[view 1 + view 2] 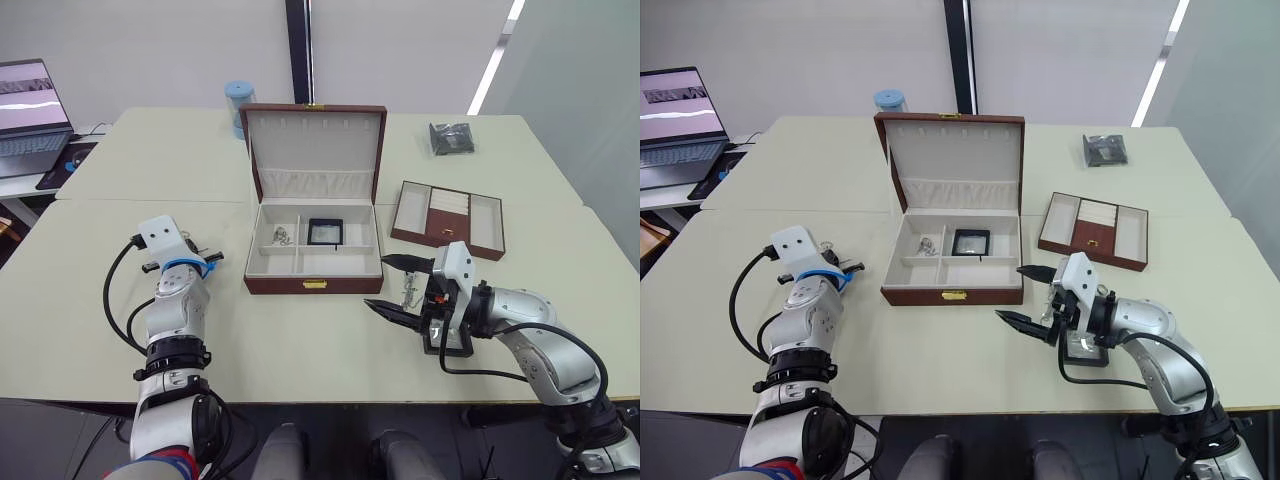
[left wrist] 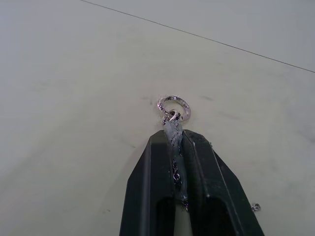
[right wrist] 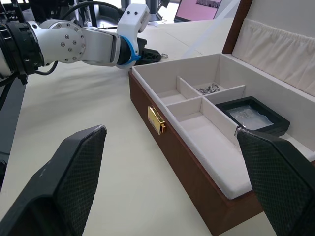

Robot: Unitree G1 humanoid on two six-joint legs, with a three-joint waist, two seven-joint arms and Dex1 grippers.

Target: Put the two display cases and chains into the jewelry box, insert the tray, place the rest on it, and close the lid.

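While clamped, ring piece (image 2: 173, 106) protrudes past left pincer (image 2: 177, 142).

The open jewelry box (image 1: 952, 262) holds one display case (image 1: 969, 242) and, apparently, chains (image 1: 926, 245).

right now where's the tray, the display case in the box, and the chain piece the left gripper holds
tray (image 1: 449, 219): left eye view, on its brown centre panel.
display case (image 1: 324, 232): left eye view, on its clear window, in the jewelry box's rear right compartment.
chain piece (image 2: 173, 105): left wrist view, on its ring, just past the shut fingertips.
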